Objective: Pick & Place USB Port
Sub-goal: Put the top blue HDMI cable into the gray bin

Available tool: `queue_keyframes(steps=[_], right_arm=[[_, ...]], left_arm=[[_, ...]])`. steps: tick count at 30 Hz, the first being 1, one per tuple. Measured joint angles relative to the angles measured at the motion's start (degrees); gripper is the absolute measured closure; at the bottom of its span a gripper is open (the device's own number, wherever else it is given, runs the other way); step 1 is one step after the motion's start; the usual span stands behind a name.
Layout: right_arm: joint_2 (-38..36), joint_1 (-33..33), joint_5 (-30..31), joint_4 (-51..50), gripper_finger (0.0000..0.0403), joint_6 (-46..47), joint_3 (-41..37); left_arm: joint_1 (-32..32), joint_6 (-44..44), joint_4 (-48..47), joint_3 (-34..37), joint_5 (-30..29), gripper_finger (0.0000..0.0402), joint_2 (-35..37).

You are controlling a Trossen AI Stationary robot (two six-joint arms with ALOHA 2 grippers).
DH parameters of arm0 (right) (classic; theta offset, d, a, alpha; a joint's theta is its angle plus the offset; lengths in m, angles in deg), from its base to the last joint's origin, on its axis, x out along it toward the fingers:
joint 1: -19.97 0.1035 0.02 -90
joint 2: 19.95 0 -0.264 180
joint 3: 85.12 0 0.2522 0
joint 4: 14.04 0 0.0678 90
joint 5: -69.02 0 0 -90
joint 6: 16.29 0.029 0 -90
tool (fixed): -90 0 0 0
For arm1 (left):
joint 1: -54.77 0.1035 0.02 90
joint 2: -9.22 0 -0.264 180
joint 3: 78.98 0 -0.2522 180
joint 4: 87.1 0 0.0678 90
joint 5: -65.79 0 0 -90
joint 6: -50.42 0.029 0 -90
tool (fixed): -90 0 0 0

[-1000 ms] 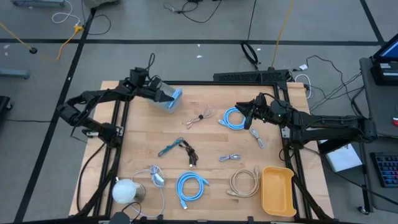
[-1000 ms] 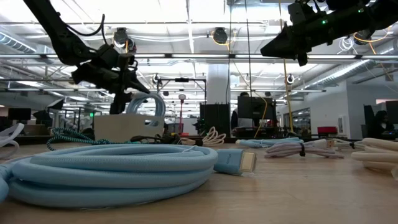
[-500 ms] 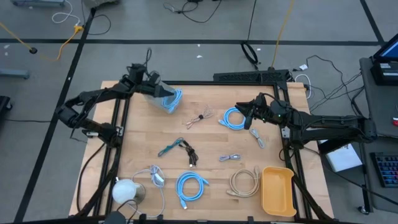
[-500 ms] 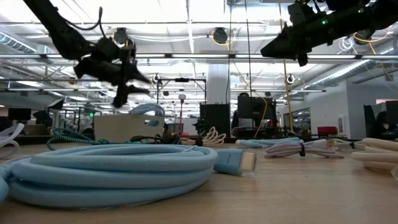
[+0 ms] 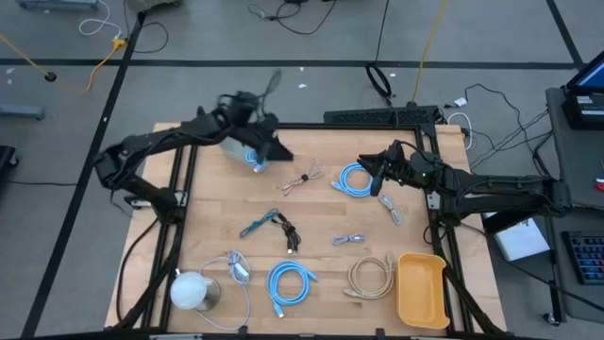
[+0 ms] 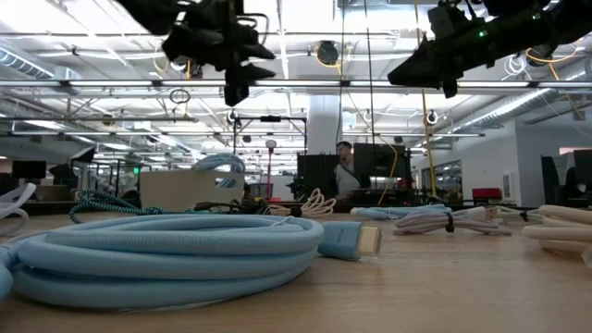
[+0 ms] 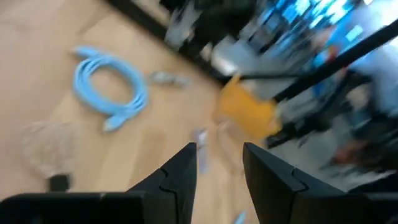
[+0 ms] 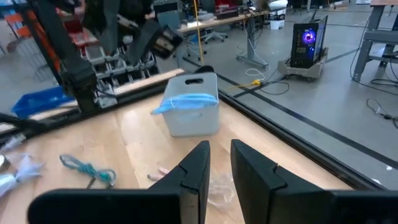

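Observation:
A white bin (image 5: 238,151) stands at the table's far left, with a light blue cable (image 5: 253,156) lying in it and over its rim; the right wrist view shows the bin (image 8: 194,118) and the cable (image 8: 185,102) too. My left gripper (image 5: 276,149) hangs open in the air just right of the bin, high above the table in the low view (image 6: 236,79), holding nothing. My right gripper (image 5: 368,175) waits above a light blue cable coil (image 5: 354,179) with a narrow gap between its fingers (image 8: 220,149).
Loose cables lie about the table: a teal and black one (image 5: 272,227), a blue coil (image 5: 288,283), a beige coil (image 5: 371,277) and small grey ones (image 5: 347,240). A yellow tray (image 5: 422,288) sits at the near right and a white round object (image 5: 189,290) at the near left.
My left gripper has risen from just above the bin and swung toward the table's right, turning as it went. The light blue cable has stayed on the bin, its loop settling a little lower.

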Motion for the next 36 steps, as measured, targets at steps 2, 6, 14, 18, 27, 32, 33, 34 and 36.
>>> queue_keyframes(steps=[2,6,14,18,27,32,33,34,36], right_arm=[[0.0,0.0,0.0,-2.4,0.0342,-1.4,0.0],[1.2,-1.1,-0.2,-15.2,0.0342,-0.9,0.0],[5.5,-1.3,-16.7,-23.3,0.0342,-1.5,0.0],[8.4,0.7,-18.0,-25.7,0.0340,-8.0,0.0],[14.9,0.7,-6.3,-20.6,0.0266,-13.1,0.0],[19.6,-2.0,-7.8,-20.1,0.0209,-11.7,0.0],[20.5,-2.4,-9.0,-20.6,0.0200,-11.1,0.0],[21.3,-2.7,-10.2,-21.3,0.0192,-10.8,0.0],[22.5,-2.7,-11.6,-22.4,0.0178,-10.9,0.0]], left_arm=[[-1.0,4.5,-7.9,-2.5,-3.6,0.0268,-1.2],[-0.6,7.3,-13.0,-3.6,-5.8,0.0268,-2.0],[4.4,5.7,-12.8,-3.7,-5.7,0.0268,4.6],[7.0,4.3,-13.0,-3.7,-5.2,0.0268,8.2],[8.9,2.5,-13.8,-3.8,-4.7,0.0268,14.0],[7.6,1.8,-14.6,-3.7,-4.7,0.0268,14.6],[7.3,1.8,-14.7,-3.7,-4.7,0.0268,14.6],[7.0,1.7,-14.6,-3.7,-4.7,0.0268,14.6],[6.6,1.7,-14.5,-3.7,-5.0,0.0268,14.7]])
